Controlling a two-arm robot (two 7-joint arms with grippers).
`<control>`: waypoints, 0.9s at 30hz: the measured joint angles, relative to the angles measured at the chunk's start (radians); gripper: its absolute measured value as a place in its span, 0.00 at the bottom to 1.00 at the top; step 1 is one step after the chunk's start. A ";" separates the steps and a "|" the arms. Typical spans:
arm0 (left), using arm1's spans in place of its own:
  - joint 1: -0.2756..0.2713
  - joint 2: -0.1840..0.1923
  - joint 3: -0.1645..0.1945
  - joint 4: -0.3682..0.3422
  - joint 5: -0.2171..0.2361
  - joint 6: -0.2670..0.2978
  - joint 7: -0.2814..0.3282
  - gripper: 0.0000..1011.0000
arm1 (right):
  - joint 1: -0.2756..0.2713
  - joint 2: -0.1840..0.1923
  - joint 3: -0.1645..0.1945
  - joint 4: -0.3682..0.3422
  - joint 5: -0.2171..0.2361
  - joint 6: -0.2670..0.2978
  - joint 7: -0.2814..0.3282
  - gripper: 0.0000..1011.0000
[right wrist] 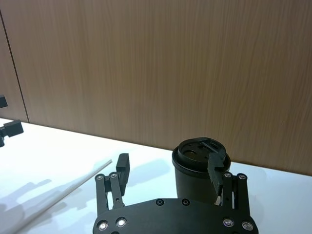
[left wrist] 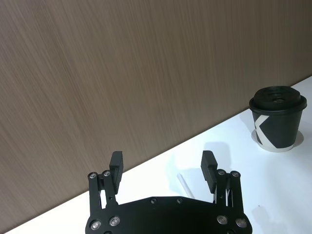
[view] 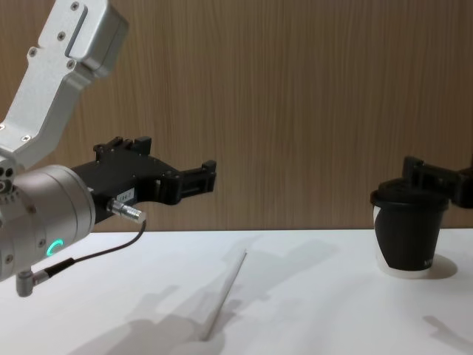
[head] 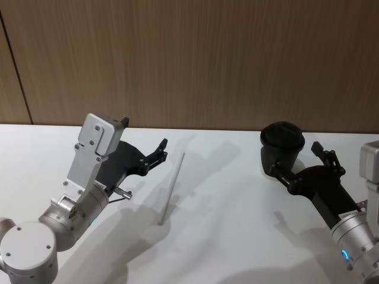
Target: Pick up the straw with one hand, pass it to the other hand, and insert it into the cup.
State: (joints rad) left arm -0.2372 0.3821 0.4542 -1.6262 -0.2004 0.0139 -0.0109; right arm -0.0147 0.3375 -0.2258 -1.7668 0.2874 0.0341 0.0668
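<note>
The straw [head: 173,188] lay flat on the white desk [head: 237,236], untouched, running lengthways away from the robot with its far end pointing toward the wood-panelled wall [head: 207,59]. The left hand [head: 144,133] hung in the air just left of the straw's far half, raised clear of the desk, its two black fingers spread wide and holding nothing; in the left wrist view the tip of the straw [left wrist: 184,185] showed on the desk between the parted fingers of that hand [left wrist: 162,161]. From the chest, the straw [view: 230,285] lay well below that hand. The black paper cup [head: 283,142] stood upright with its lid on at the right of the desk, well apart from the straw. The right hand [head: 294,157] was close beside the cup, on the robot's side of it, fingers released and empty. In the right wrist view one finger overlapped the cup [right wrist: 192,170], and the straw [right wrist: 63,195] lay farther off.
</note>
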 joint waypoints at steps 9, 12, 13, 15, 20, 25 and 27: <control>0.000 0.000 0.000 0.000 0.000 0.000 0.000 0.99 | 0.000 0.000 0.000 0.000 0.000 0.000 0.000 0.99; 0.000 0.000 0.000 0.000 0.000 0.000 0.000 0.99 | 0.000 0.000 0.000 0.000 0.000 0.000 0.000 0.99; 0.000 0.000 0.000 0.000 0.000 0.000 0.000 0.99 | 0.000 0.000 0.000 0.000 0.000 0.000 0.000 0.99; 0.000 0.000 0.000 0.000 0.000 0.000 0.000 0.99 | 0.000 0.000 0.000 0.000 0.000 0.000 0.000 0.99; 0.000 0.000 0.000 0.000 0.000 0.000 0.000 0.99 | 0.000 0.000 0.000 0.000 0.000 0.000 0.000 0.99; 0.000 0.000 0.000 0.000 0.000 0.000 0.000 0.99 | 0.000 0.000 0.000 0.000 0.000 0.000 0.000 0.99; 0.000 0.000 0.000 0.000 0.000 0.000 0.000 0.99 | 0.000 0.000 0.000 0.000 0.000 0.000 0.000 0.99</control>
State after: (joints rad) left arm -0.2372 0.3821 0.4542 -1.6262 -0.2004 0.0138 -0.0110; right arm -0.0146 0.3375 -0.2258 -1.7668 0.2874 0.0340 0.0668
